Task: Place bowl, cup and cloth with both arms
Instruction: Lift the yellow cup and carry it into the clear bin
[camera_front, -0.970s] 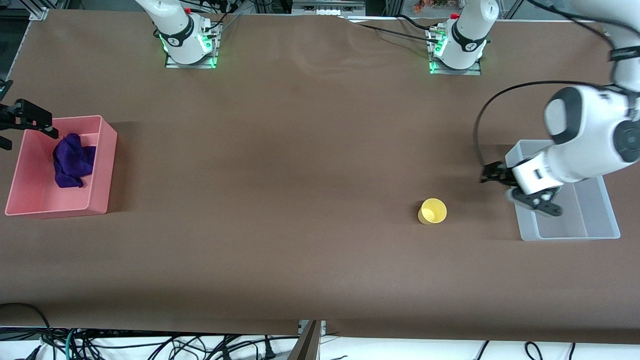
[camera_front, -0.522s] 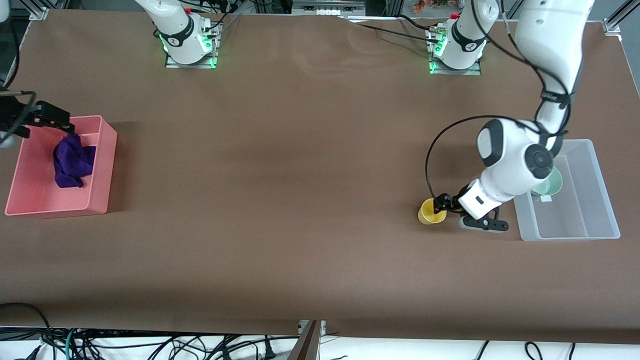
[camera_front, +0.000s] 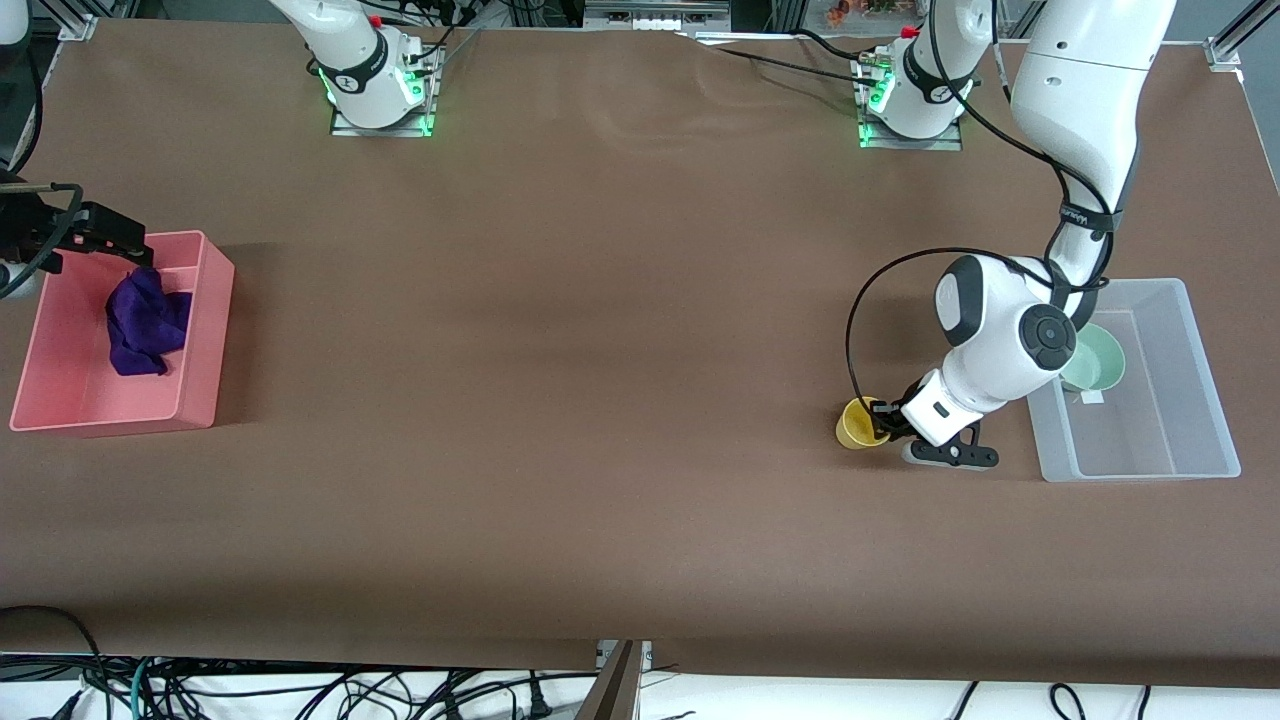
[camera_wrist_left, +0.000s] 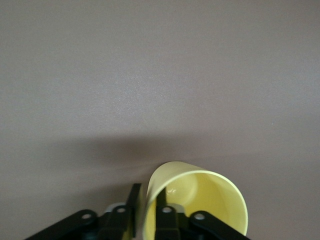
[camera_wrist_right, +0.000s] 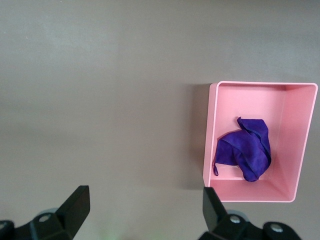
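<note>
The yellow cup (camera_front: 856, 426) stands on the table beside the clear bin (camera_front: 1190, 465). My left gripper (camera_front: 881, 419) is low at the cup's rim, one finger inside and one outside, closing on the cup's wall; the left wrist view shows the cup (camera_wrist_left: 210, 200) and the gripper (camera_wrist_left: 147, 194). The mint-green bowl (camera_front: 1102, 360) sits in the clear bin, partly hidden by the left arm. The purple cloth (camera_front: 145, 322) lies in the pink bin (camera_front: 205, 340); the right wrist view shows the cloth (camera_wrist_right: 245, 152) too. My right gripper (camera_front: 110, 235) is open and empty, over the pink bin's edge (camera_wrist_right: 145, 207).
The pink bin (camera_wrist_right: 210, 135) stands at the right arm's end of the table, the clear bin at the left arm's end. Brown table surface lies between them. Cables hang under the table's front edge (camera_front: 300, 690).
My left arm swung from over the clear bin to the yellow cup and lowered onto its rim. The bowl now shows in the bin. My right gripper shifted slightly over the pink bin's edge.
</note>
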